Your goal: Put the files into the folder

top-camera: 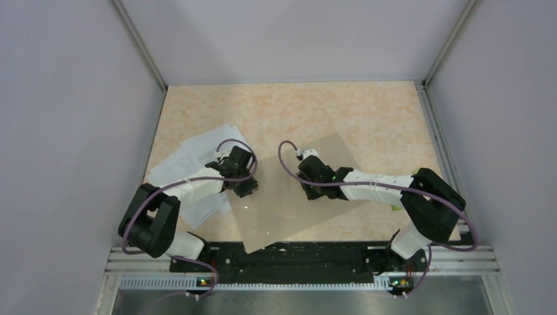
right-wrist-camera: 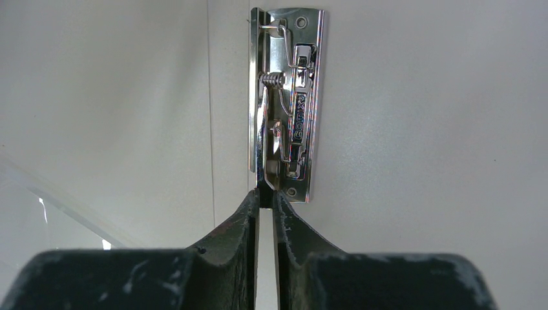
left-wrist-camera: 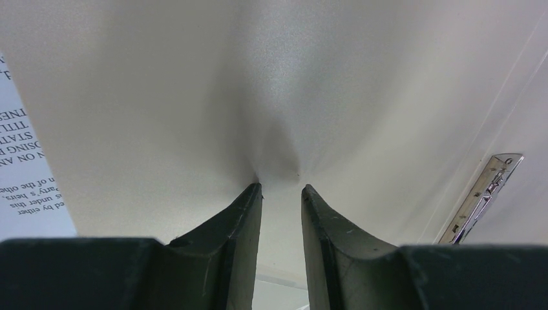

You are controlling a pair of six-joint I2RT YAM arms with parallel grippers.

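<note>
Right claw [right-wrist-camera: 265, 194] nips the near end of the folder's [top-camera: 289, 218] clip [right-wrist-camera: 287, 97], its length running straight ahead, while left claw [left-wrist-camera: 281, 187], jaws apart, presses the folder, files [top-camera: 197, 147] lying just leftward.

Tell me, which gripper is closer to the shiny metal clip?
Right. The right gripper is at the end of the shiny silver metal clip; the left gripper sits apart, the clip off to its side.
</note>
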